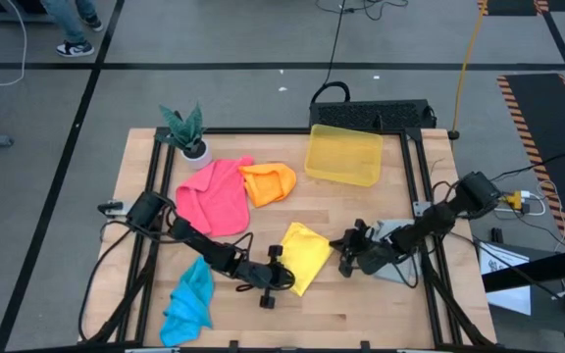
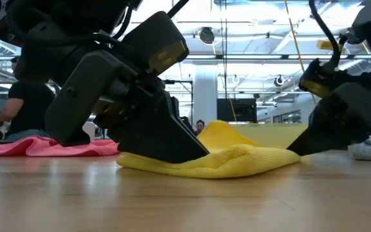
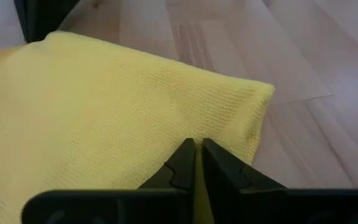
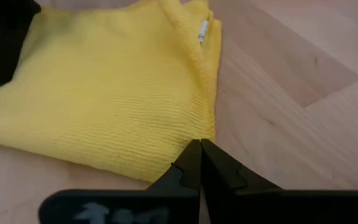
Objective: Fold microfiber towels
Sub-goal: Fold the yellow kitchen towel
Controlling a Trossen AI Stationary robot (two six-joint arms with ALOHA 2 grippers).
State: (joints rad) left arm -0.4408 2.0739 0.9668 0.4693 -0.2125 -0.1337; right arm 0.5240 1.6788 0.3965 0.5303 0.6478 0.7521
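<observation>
I am observing the yellow towel (image 1: pixel 306 257) lying near the front centre of the worktop (image 1: pixel 381 304), between both arms. The left gripper (image 3: pixel 197 149) is pinching the towel's edge with its fingers nearly closed on the fabric. The right gripper (image 4: pixel 199 148) is sitting fully closed at the towel's opposite edge; I cannot tell whether any fabric is caught in it. The pink towel (image 1: pixel 214 196) and orange towel (image 1: pixel 268 182) are lying touching each other toward the back, the blue towel (image 1: pixel 189 304) at the front left, the grey towel (image 1: pixel 392 257) beneath the right arm
</observation>
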